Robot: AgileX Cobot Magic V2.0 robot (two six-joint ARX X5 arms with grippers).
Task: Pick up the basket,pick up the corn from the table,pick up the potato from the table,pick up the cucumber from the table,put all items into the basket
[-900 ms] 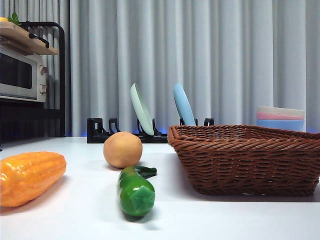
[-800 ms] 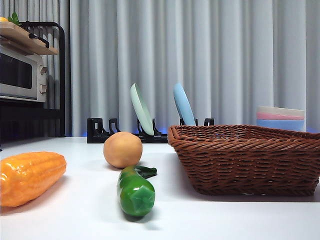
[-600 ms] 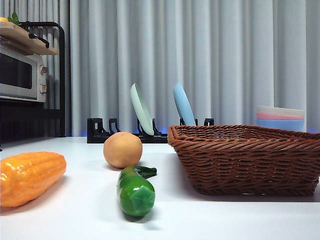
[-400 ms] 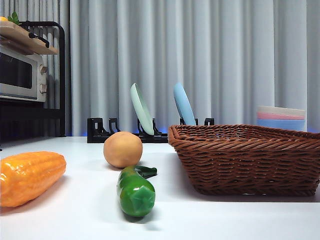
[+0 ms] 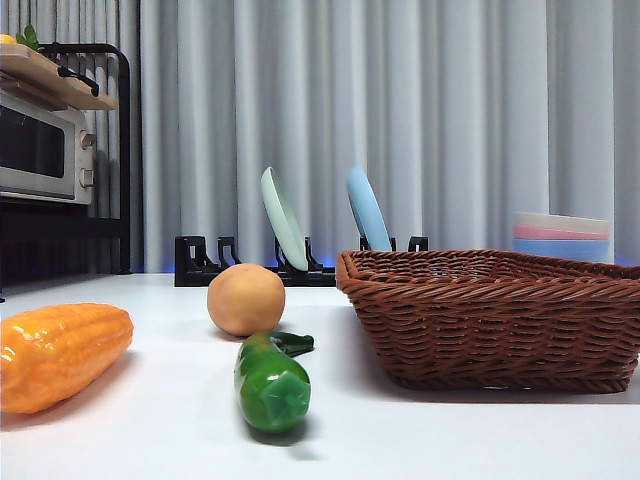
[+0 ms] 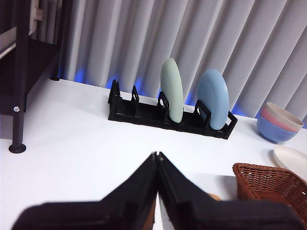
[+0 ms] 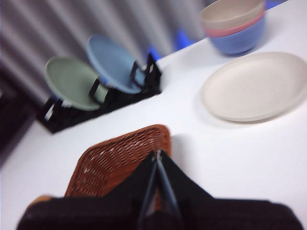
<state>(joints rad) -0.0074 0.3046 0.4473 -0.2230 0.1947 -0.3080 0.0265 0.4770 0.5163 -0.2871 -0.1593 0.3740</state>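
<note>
The brown wicker basket (image 5: 500, 315) stands on the white table (image 5: 400, 440) at the right, with nothing showing above its rim. The orange-yellow corn (image 5: 55, 352) lies at the near left. Behind it the round tan potato (image 5: 246, 299) rests mid-table, and the green cucumber (image 5: 270, 382) lies in front of the potato, blunt end toward the camera. No arm shows in the front view. My left gripper (image 6: 157, 154) is shut and empty, high above the table. A corner of the basket (image 6: 271, 184) shows beside it. My right gripper (image 7: 157, 152) is shut and empty high up on the near side of the basket (image 7: 120, 158).
A black dish rack (image 5: 250, 265) with a green plate (image 5: 283, 218) and a blue plate (image 5: 367, 208) stands at the back. Stacked bowls (image 5: 560, 235) sit back right, a white plate (image 7: 254, 86) lies near them. A toaster oven (image 5: 45, 150) on a shelf is back left.
</note>
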